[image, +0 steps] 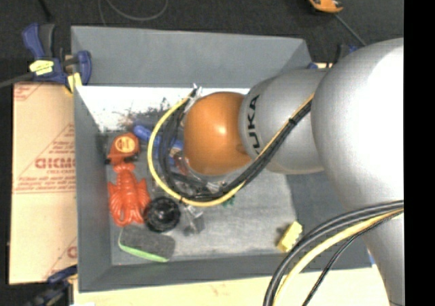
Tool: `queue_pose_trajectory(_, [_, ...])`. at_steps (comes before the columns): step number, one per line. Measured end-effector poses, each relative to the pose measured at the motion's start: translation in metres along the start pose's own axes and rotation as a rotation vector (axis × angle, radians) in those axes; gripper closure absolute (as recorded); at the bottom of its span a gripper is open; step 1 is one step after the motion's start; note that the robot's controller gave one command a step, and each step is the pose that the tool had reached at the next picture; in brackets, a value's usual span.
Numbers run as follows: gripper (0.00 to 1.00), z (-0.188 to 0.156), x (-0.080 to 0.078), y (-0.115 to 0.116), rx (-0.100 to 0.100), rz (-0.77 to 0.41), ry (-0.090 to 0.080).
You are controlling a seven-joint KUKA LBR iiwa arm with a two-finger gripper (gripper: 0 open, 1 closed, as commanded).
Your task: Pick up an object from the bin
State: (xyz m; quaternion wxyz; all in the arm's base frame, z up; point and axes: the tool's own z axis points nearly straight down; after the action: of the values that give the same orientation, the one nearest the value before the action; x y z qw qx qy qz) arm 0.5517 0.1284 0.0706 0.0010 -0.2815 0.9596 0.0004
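Note:
My gripper (189,219) reaches down at the bin's lower middle, mostly hidden under the arm's wrist. Just left of it lies a black round cap-like thing (162,214), close to or touching the gripper. A red-orange rubbery toy (127,196) with ridged legs lies further left, along the left wall. Below these, a grey sponge with a green edge (145,244) lies by the front wall. An orange tape measure (123,147) sits above the toy.
A small yellow block (289,235) lies alone at the bin's lower right. A blue thing (141,132) peeks out near the back left, partly under the arm. The arm and its cables cover the bin's middle and right.

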Motion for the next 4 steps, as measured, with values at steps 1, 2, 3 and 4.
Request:
queue_pose_trajectory(1, [1.00, -0.003, 0.014, 0.049, 0.001, -0.148, 0.000])
queue_pose_trajectory(2, [1.00, -0.003, 0.014, 0.049, 0.001, -0.147, 0.000])
queue_pose_trajectory(3, [1.00, -0.049, 0.004, 0.052, 0.000, -0.150, 0.000])
queue_pose_trajectory(4, [1.00, -0.049, 0.004, 0.052, 0.000, -0.150, 0.000])
